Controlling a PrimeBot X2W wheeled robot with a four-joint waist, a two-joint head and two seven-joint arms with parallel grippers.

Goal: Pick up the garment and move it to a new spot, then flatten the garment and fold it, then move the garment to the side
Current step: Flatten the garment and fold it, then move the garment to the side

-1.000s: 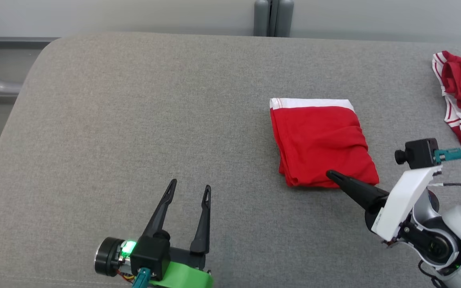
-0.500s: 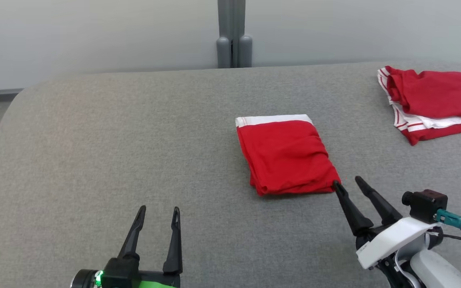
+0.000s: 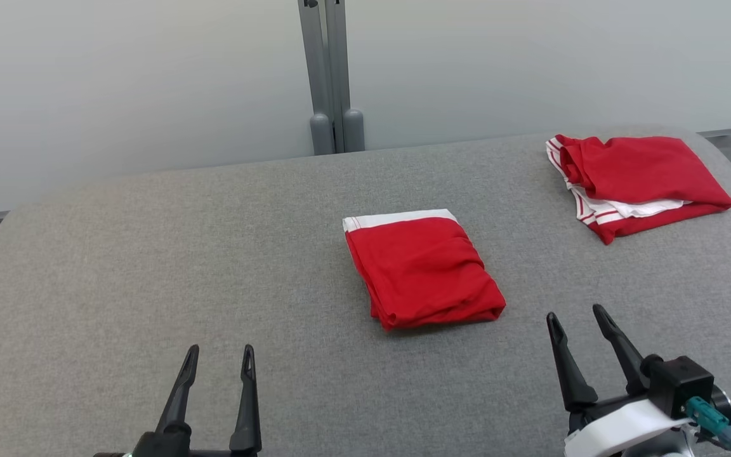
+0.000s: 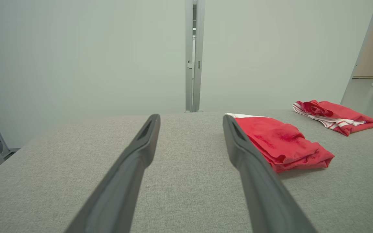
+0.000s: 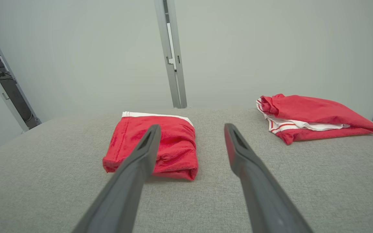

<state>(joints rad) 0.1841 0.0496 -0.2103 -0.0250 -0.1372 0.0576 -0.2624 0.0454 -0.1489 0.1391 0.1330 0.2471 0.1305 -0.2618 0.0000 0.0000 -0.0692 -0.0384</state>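
A red garment (image 3: 422,270) with a white waistband lies folded into a neat rectangle near the middle of the grey padded table (image 3: 150,266). The left wrist view has the garment (image 4: 280,142) to the right of the fingers; the right wrist view has the garment (image 5: 155,145) partly behind the left finger. My right gripper (image 3: 575,317) hovers open at the lower right, a short way off the garment's near right corner, holding nothing. My left gripper (image 3: 219,352) stands open at the lower left, well clear of the cloth.
A second red garment with white striped trim (image 3: 635,174) lies loosely bunched at the table's far right corner. A grey post (image 3: 330,76) rises behind the table's far edge against a pale wall. Bare grey surface stretches across the left half.
My right gripper has opened, let go of the folded garment's near edge and drawn back toward me. The camera has tilted up, so the whole scene sits lower in the picture.
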